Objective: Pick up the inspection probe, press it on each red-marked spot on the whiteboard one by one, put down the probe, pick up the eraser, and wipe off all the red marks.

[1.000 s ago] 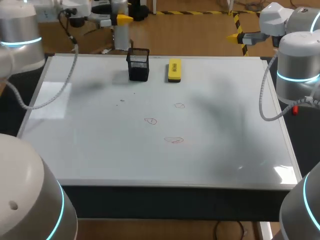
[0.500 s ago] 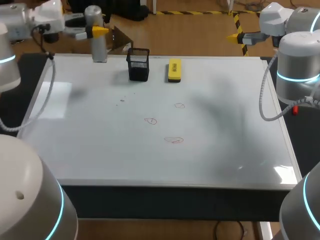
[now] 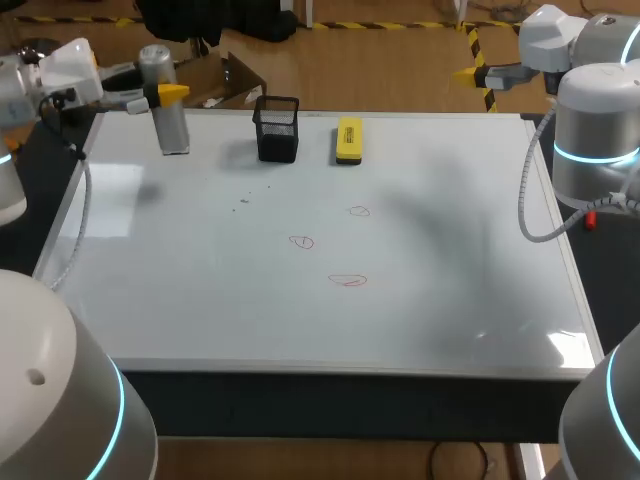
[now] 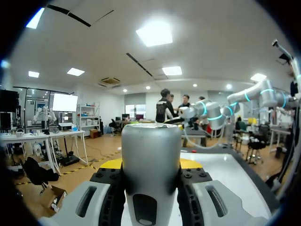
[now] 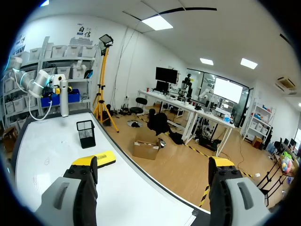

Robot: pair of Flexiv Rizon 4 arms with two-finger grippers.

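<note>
Probe (image 3: 175, 130) now farther left of mesh holder (image 3: 277, 128), pinched by left claw (image 3: 168, 93); right claw (image 5: 153, 165) spread.

The probe (image 4: 151, 165) stands between the yellow tips (image 4: 111, 163) in the left wrist view, its lower end cut off. In the head view, at ten o'clock, it hides the left gripper's (image 3: 165, 95) far finger. From the right wrist the red marks (image 3: 302, 241) are mere specks.
</note>
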